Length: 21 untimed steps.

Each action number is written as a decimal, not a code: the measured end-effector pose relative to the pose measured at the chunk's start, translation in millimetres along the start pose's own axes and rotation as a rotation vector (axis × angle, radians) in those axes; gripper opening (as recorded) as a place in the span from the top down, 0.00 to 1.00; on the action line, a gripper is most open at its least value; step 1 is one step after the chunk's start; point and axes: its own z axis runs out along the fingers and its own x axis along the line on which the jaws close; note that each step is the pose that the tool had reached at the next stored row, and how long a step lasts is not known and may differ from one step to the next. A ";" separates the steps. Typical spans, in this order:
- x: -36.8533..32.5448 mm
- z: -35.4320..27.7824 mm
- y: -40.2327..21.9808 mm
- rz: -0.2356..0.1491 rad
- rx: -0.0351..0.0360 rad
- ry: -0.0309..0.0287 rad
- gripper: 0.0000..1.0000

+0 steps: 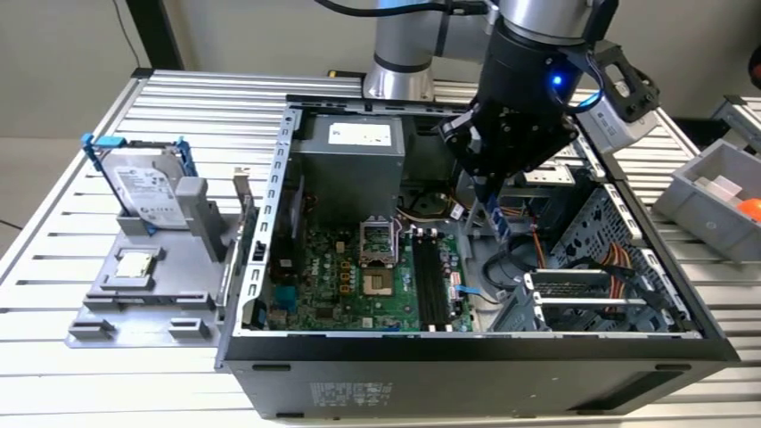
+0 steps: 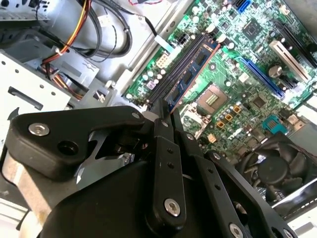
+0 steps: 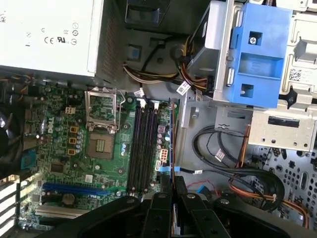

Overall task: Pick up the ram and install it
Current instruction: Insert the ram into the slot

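Observation:
My gripper [image 1: 487,198] hangs inside the open computer case [image 1: 476,352], shut on the ram [image 1: 496,221], a thin dark blue stick that points down from the fingers. In the second wrist view the ram [image 2: 190,74] reaches from the gripper [image 2: 166,116] out over the motherboard, its black chips showing. The first wrist view has the ram [image 3: 173,141] edge-on as a thin line running out from the gripper [image 3: 173,184], just beside the black memory slots [image 3: 141,148]. Those slots [image 1: 434,276] lie below the gripper and toward the exterior view's left; the ram stays above the board.
A grey power supply [image 1: 356,147] fills the case's back, and a processor socket [image 1: 378,241] sits beside the slots. Cables and a drive cage [image 1: 594,294] crowd the exterior view's right. Outside, a grey fixture [image 1: 149,285] carries a hard drive [image 1: 143,183] and a processor chip [image 1: 134,265]. A grey bin [image 1: 714,192] stands far right.

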 end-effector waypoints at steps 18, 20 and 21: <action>0.1 8.0 0.7 0.001 0.0069 0.0007 1.00; 0.1 8.4 0.7 0.001 0.0068 0.0006 1.00; 0.1 9.0 0.8 0.001 0.0063 0.0005 1.00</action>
